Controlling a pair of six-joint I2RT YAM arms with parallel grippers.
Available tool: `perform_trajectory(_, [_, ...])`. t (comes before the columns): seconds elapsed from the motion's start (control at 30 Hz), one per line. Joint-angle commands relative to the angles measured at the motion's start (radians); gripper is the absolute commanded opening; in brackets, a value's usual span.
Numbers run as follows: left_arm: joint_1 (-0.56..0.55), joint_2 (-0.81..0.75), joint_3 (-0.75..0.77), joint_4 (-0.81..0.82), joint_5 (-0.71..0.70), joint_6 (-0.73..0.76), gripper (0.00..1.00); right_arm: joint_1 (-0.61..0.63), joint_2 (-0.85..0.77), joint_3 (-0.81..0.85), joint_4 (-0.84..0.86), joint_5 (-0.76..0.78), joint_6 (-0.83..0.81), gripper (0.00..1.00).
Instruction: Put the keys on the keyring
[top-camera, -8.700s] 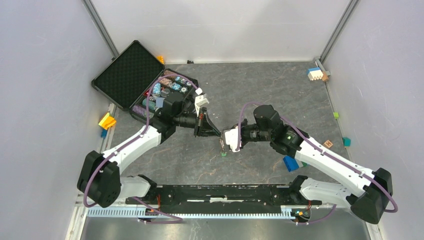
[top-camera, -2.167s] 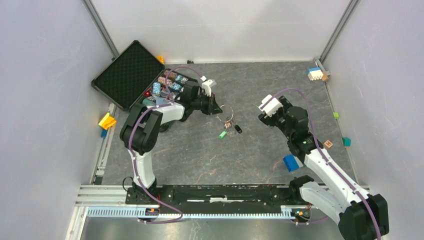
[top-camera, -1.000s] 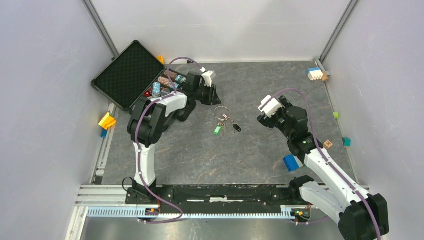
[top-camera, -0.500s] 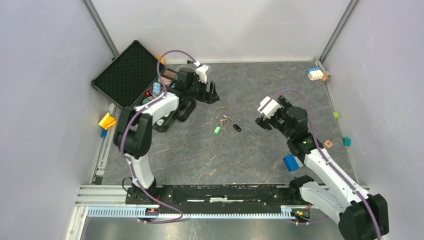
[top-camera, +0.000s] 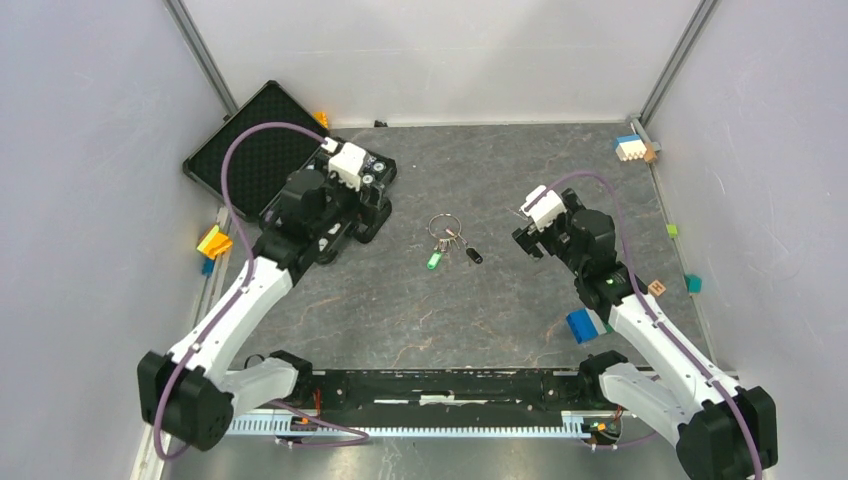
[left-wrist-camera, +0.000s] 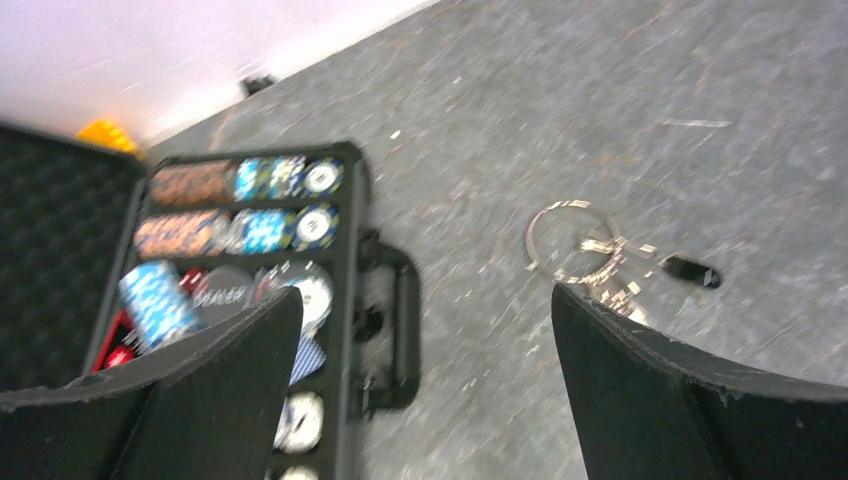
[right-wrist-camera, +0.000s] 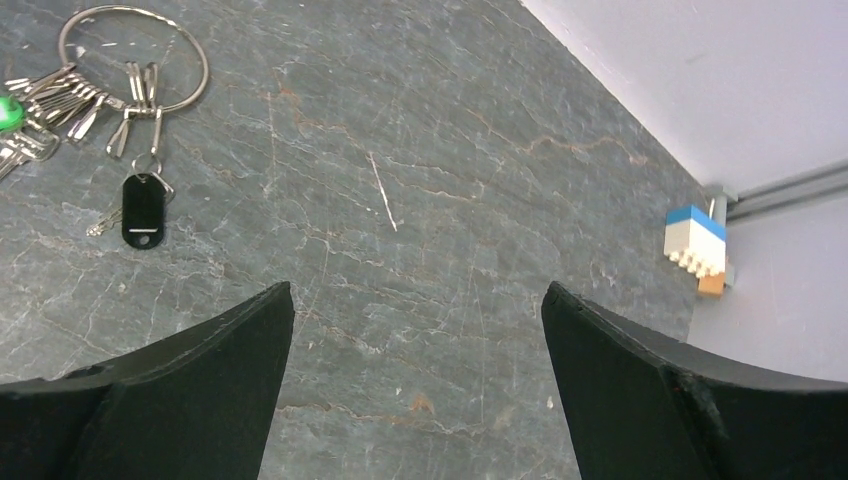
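The keyring (top-camera: 445, 224) lies flat on the grey table, midway between both arms. The keys fan out from it: the green-headed key (top-camera: 433, 260) on the near left, the black-headed key (top-camera: 475, 256) on the near right. In the right wrist view the black key (right-wrist-camera: 142, 208) sits with its small loop at the keyring (right-wrist-camera: 135, 60). My left gripper (top-camera: 372, 200) hovers open over the case's edge, left of the ring, with nothing in it. My right gripper (top-camera: 525, 240) is open and empty to the right of the keys. In the blurred left wrist view the keyring (left-wrist-camera: 560, 235) lies just past my right fingertip.
An open black case (top-camera: 255, 150) of poker chips (left-wrist-camera: 250, 230) lies at the back left under my left arm, its handle (left-wrist-camera: 385, 330) towards the keys. A blue block (top-camera: 580, 325) sits by my right arm. A white-and-blue brick (top-camera: 630, 148) is at the back right corner.
My left gripper has opened wide and drawn back left from the keyring to over the case. The keyring and keys now lie on the table. My right gripper has opened wide and drawn back right.
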Motion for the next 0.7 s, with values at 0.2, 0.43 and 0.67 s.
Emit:
perform_trajectory(0.2, [0.071,-0.35,-0.129,-0.28,-0.238,0.112,1.0,-0.006,-0.096,-0.054,0.108,0.141,0.148,0.98])
perform_trajectory(0.43, [0.075,-0.636,-0.206,-0.334,-0.341,0.025,1.0,-0.01,-0.089,-0.053,0.029,0.03,0.14,0.98])
perform_trajectory(0.67, [0.102,-0.8,-0.335,-0.265,-0.348,-0.059,1.0,-0.01,-0.117,-0.058,0.015,0.023,0.133,0.98])
